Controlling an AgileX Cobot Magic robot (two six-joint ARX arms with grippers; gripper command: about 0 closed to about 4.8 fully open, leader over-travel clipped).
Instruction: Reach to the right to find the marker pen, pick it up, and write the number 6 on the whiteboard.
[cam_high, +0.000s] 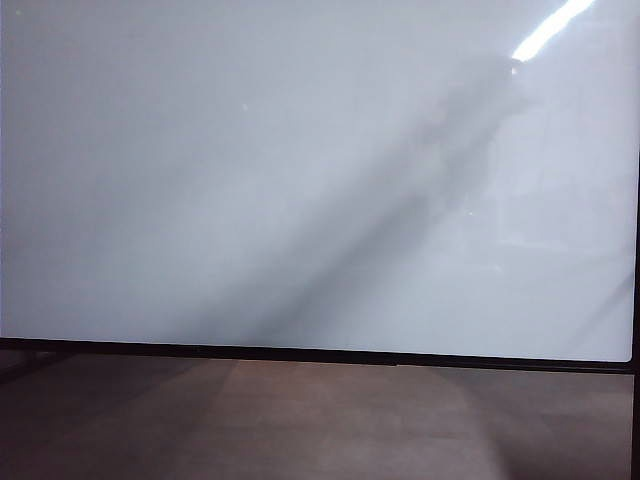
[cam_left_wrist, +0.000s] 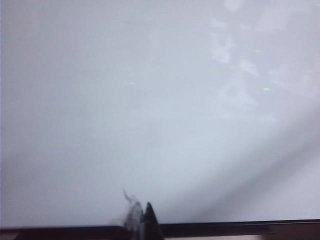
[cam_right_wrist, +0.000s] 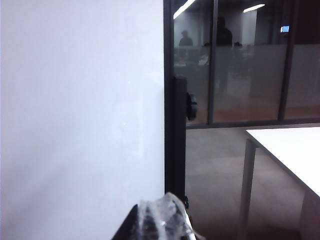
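The whiteboard (cam_high: 250, 170) fills the exterior view, glossy white with a thin black frame (cam_high: 300, 354), and its surface is blank. No number 6 shows on it. The marker pen is out of view in every frame. My left gripper (cam_left_wrist: 142, 216) peeks in at the edge of the left wrist view, its two tips pressed together, pointing at the whiteboard (cam_left_wrist: 150, 100) near its lower frame. My right gripper (cam_right_wrist: 162, 220), wrapped in clear film, is shut and holds nothing I can see. It points at the right edge of the whiteboard (cam_right_wrist: 80, 100). Neither arm appears in the exterior view.
A dark stand post (cam_right_wrist: 179, 135) with a black knob (cam_right_wrist: 191, 106) runs along the board's right frame. Beyond it stand a white table (cam_right_wrist: 290, 145) and a glass partition (cam_right_wrist: 245, 65). Brown floor (cam_high: 320, 420) lies below the board.
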